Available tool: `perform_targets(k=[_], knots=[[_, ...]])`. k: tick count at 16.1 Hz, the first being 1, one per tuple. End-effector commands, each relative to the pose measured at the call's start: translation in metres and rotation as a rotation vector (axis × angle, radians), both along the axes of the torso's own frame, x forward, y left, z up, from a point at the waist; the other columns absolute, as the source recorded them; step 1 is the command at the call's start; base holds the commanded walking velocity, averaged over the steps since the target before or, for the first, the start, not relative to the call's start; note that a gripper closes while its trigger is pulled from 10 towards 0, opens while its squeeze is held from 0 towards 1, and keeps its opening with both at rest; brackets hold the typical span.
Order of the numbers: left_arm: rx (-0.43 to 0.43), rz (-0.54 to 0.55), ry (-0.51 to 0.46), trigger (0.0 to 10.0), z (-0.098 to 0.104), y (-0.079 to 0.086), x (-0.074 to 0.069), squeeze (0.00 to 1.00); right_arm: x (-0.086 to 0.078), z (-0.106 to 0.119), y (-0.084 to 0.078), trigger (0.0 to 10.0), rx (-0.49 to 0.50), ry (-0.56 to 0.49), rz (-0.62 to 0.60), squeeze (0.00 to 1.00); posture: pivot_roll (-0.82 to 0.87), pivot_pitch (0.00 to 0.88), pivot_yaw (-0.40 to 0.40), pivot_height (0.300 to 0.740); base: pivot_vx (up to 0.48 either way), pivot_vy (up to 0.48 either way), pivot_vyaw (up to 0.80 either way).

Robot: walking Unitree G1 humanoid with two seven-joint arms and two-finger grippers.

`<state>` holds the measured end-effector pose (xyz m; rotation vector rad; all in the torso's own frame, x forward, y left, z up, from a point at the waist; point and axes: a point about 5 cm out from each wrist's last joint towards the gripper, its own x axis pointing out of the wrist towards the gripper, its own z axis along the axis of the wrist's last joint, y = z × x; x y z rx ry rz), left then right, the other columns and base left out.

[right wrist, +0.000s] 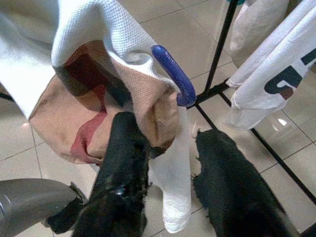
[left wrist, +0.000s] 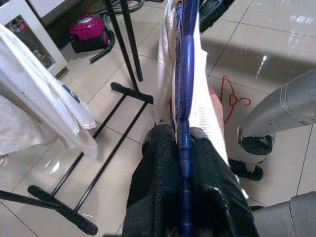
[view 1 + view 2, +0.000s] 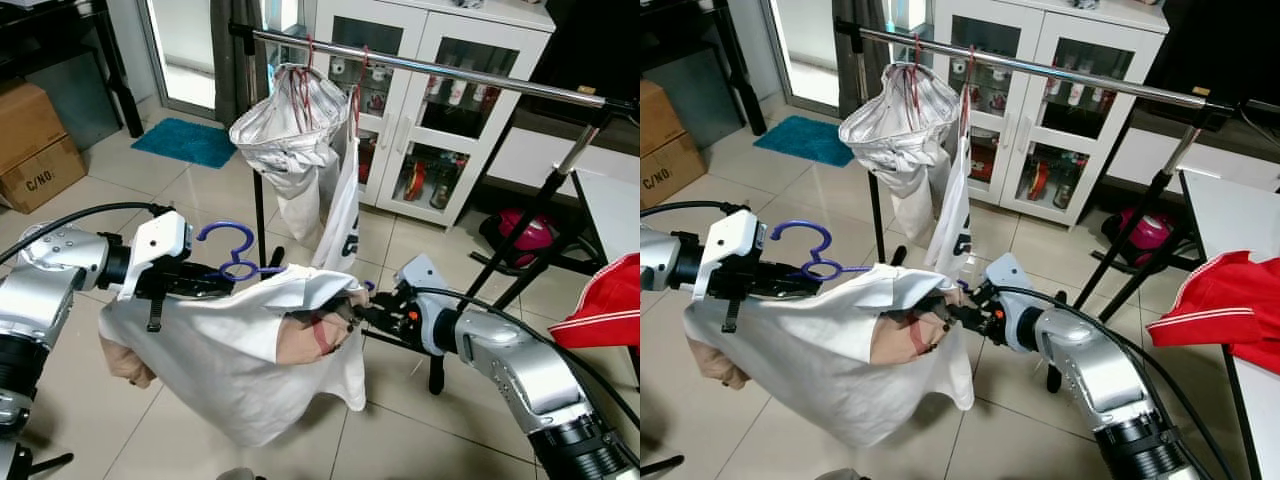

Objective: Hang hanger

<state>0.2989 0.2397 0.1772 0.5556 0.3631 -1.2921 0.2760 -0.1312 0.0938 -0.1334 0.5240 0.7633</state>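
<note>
A blue hanger (image 3: 228, 250) carries a white shirt (image 3: 220, 360) with a tan and red patch, held low in front of the clothes rail (image 3: 450, 72). My left gripper (image 2: 180, 136) is shut on the hanger's bar at the shirt's left shoulder. At the shirt's other shoulder is my right gripper (image 1: 170, 128), its fingers apart. One finger (image 1: 123, 148) touches the cloth, and the hanger's blue tip (image 1: 173, 74) pokes out just beyond it. The hook stands upright above the shirt, well below the rail.
A silver garment (image 3: 285, 125) and a white printed one (image 3: 340, 215) hang on red hangers at the rail's left part. Behind stands a white glass-door cabinet (image 3: 440, 110). Cardboard boxes (image 3: 35, 140) sit far left, and a red cloth (image 3: 610, 300) lies on the table at right. A red hanger (image 2: 232, 98) lies on the floor.
</note>
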Motion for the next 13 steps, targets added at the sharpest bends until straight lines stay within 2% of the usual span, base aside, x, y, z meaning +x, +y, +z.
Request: perform_targets(k=[1, 9, 13], knots=[[-0.028, -0.009, -0.045, 0.0, 0.011, -0.003, 0.002, 0.0, 0.005, 0.003, -0.005, 0.0, -0.012, -0.011, -0.035, 0.0, -0.03, 0.0, -0.04, 0.74, 0.0, 0.0, 0.0], [-0.014, 0.0, -0.046, 0.0, 0.011, 0.0, 0.003, 0.0, 0.007, 0.003, -0.004, 0.0, -0.009, -0.014, -0.046, 0.0, -0.03, 0.0, -0.035, 0.74, 0.0, 0.0, 0.0], [0.032, 0.029, -0.062, 0.0, 0.007, 0.004, 0.006, 0.0, 0.008, 0.019, -0.014, 0.0, -0.012, -0.055, -0.042, 0.0, -0.03, 0.0, -0.032, 0.74, 0.0, 0.0, 0.0]])
